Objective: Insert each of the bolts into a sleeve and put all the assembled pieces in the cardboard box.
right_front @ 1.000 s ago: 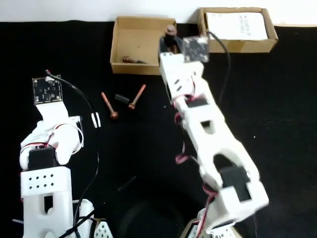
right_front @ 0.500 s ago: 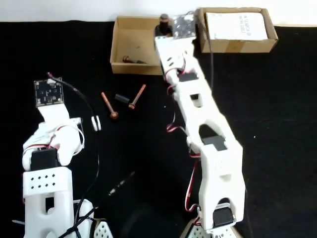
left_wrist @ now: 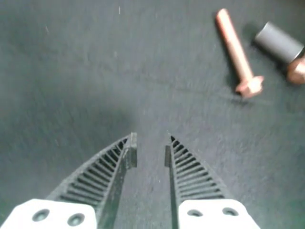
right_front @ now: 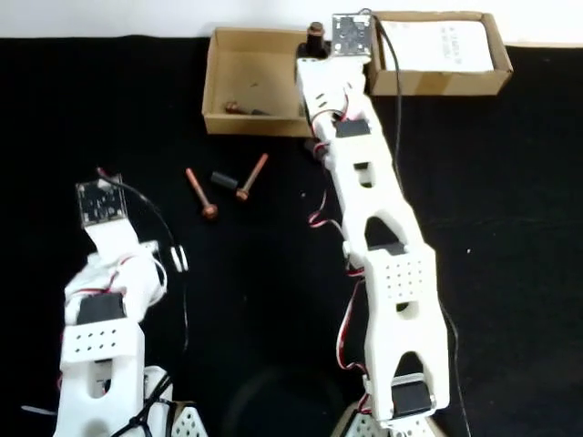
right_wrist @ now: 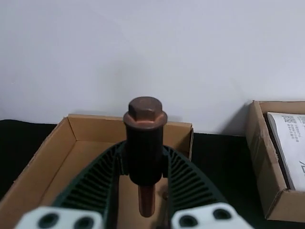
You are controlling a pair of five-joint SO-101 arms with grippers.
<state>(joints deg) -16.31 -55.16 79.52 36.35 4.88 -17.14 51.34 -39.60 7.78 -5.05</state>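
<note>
- Cardboard box (right_front: 219,82) sits at 11 o'clock on the black table (right_front: 510,228); its wall also shows in the right wrist view (right_wrist: 57,143).
- Right arm stretches to 12 o'clock, with the right gripper (right_front: 314,44) at the box's right wall.
- Right gripper (right_wrist: 144,164) is clamped on a dark sleeve (right_wrist: 144,160) with a copper bolt (right_wrist: 145,114) through it. Head sticks out one end, shank tip out the other.
- Held piece stands upright over the box's right edge, near the rear corner.
- Boxed piece (right_front: 241,109) lies on the box floor by the front wall.
- Left bolt (right_front: 199,192) lies on the table at 10 o'clock from centre, head toward the arms.
- Right bolt (right_front: 252,177) lies just right of it, tilted the other way, head also toward the arms.
- Loose sleeve (right_front: 223,178) lies between the two bolts, touching the right one near its head.
- Left arm sits folded at 8 o'clock, well apart from the loose parts.
- Left gripper (left_wrist: 150,148) has a narrow gap between its fingers, nothing in it, above bare table.
- Left wrist view has the left bolt (left_wrist: 237,52), loose sleeve (left_wrist: 279,42) and the right bolt's head (left_wrist: 298,71) ahead of the fingers.
- Paper box (right_front: 437,77) sits at 1 o'clock with a white sheet inside; also seen from the right wrist (right_wrist: 262,157).
</note>
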